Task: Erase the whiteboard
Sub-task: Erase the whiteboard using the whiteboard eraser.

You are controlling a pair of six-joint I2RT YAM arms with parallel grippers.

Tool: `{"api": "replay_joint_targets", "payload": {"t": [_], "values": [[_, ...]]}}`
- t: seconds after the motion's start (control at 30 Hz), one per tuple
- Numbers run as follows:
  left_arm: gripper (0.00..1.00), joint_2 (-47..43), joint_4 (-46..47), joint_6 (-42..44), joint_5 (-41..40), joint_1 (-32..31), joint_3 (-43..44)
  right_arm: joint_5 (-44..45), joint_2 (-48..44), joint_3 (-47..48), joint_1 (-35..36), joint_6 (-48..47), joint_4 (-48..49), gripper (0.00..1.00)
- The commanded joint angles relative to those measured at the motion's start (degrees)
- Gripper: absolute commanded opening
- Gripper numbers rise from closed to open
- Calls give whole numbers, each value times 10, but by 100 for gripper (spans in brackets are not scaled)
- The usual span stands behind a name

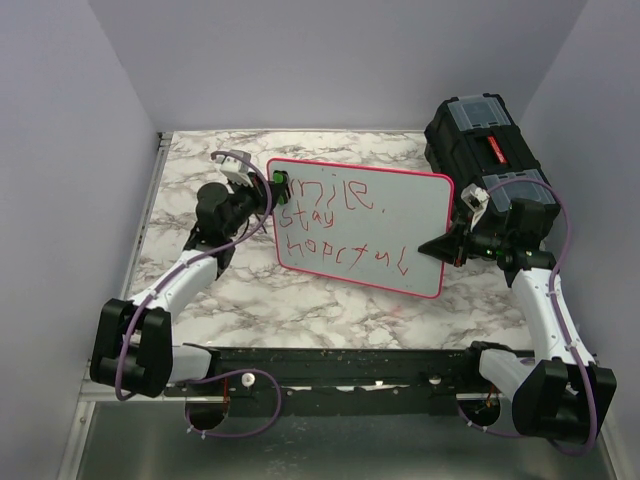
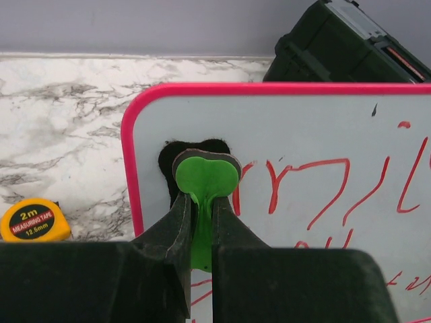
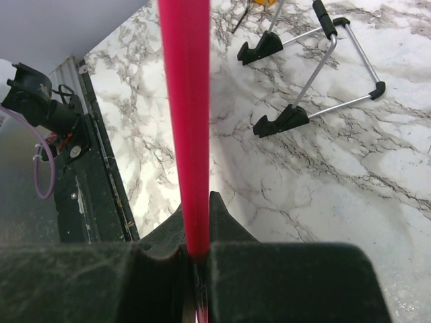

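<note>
The whiteboard, with a pink-red rim and red handwriting, is in the middle of the table. My left gripper is shut on a green eraser whose black pad rests against the board's top-left corner, just left of the first red letters. My right gripper is shut on the board's right edge. In the right wrist view the pink rim runs edge-on straight up from between the gripper's jaws.
A black toolbox stands at the back right, close behind the right arm; it also shows in the left wrist view. A yellow tape measure lies left of the board. A wire stand with black feet lies on the marble.
</note>
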Motion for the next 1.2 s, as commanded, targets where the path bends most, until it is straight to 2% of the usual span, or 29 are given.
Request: {"api": "replay_joint_targets", "payload": {"t": [0.0, 0.2, 0.3, 0.63, 0.83, 1.17], "values": [[0, 10, 11, -1, -10, -2, -50, 24, -5, 4, 2, -45, 21, 1], [0, -24, 36, -14, -35, -2, -123, 21, -13, 4, 3, -49, 15, 1], [0, -35, 29, -10, -40, -2, -126, 19, -16, 3, 3, -46, 19, 1], [0, 3, -15, -8, -16, -8, -6, 22, -22, 4, 3, -48, 16, 1], [0, 16, -31, 4, -15, -39, 24, 22, -19, 5, 3, -49, 15, 1], [0, 26, 10, -18, -42, -47, -76, 21, -18, 5, 3, -49, 14, 1]]}}
